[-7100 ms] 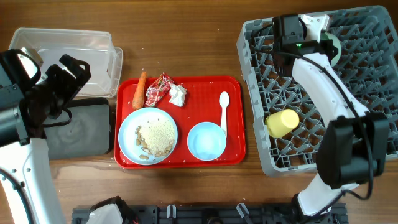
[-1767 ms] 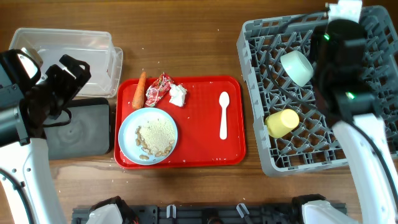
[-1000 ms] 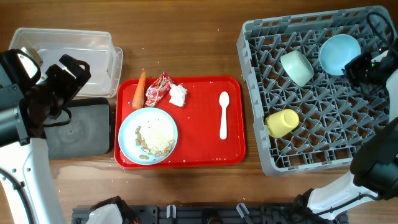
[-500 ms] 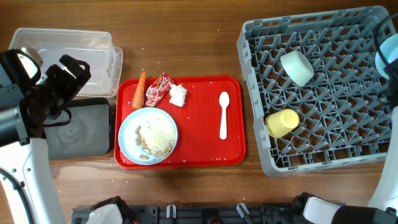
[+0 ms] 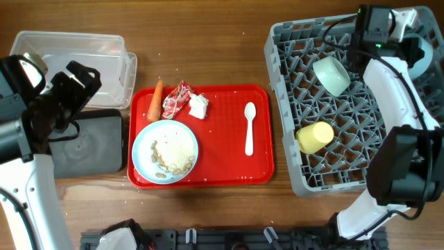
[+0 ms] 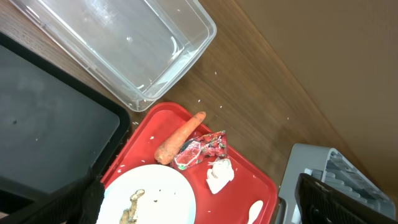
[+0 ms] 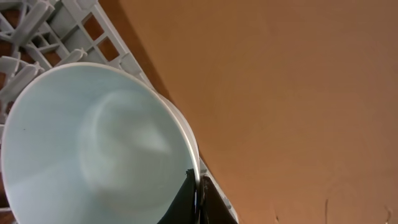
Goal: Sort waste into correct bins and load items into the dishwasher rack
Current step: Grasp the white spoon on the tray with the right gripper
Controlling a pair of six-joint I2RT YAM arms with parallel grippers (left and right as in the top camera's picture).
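Right pincer point(image 7: 194, 198) clamps a smooth round light-blue bowl point(image 7: 93, 143) at the grey lattice rack point(image 7: 31, 37); left pincer point(image 6: 199, 208) gapes.

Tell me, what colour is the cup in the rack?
The cup is yellow, clearest in the overhead view.

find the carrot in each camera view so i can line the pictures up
Overhead: the carrot lies across the red tray's upper left rim.
Left wrist: near the centre, on the tray's top corner.
Right wrist: not in it; a light-blue bowl fills the view.
Shared landmark: the grey rack, seen in all three.
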